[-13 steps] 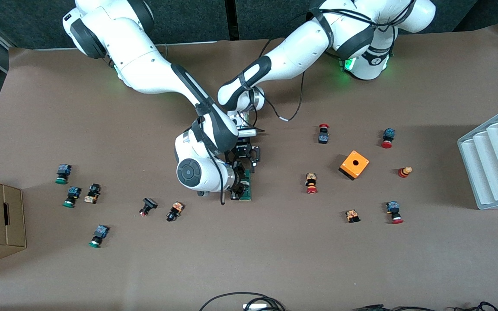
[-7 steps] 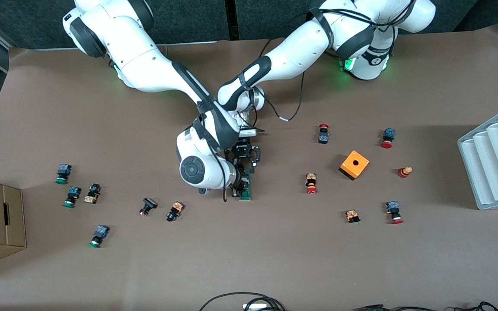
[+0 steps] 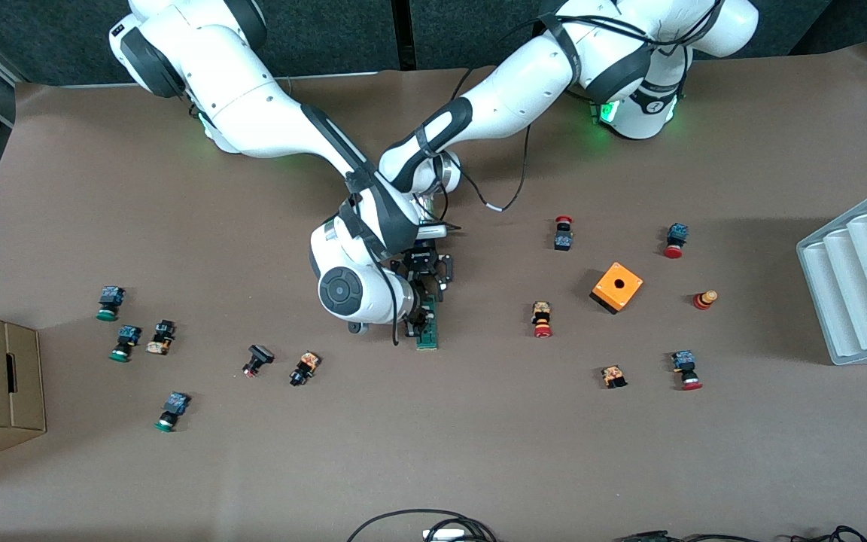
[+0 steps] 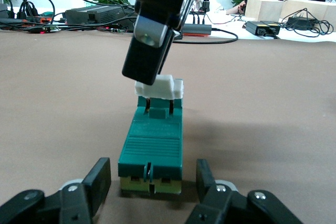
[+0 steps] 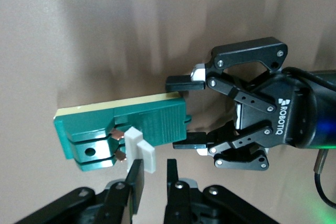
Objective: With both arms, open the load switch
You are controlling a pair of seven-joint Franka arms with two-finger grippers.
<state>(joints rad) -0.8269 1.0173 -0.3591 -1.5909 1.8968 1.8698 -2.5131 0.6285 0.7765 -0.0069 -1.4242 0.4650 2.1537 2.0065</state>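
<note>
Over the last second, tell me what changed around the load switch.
The right arm's wrist drifted slightly toward the left arm's end, its hand part shut at the white tab. The left hand stayed part open around the switch, which did not move. Buttons and orange box unchanged.

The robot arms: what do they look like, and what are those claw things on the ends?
Both arms, the left arm and the right arm, have glossy white rounded shells with black joint bands, black cables alongside and green lights at the bases. The left gripper is a black two-finger linkage claw marked ROBOTIQ; the right gripper looks alike.
</note>
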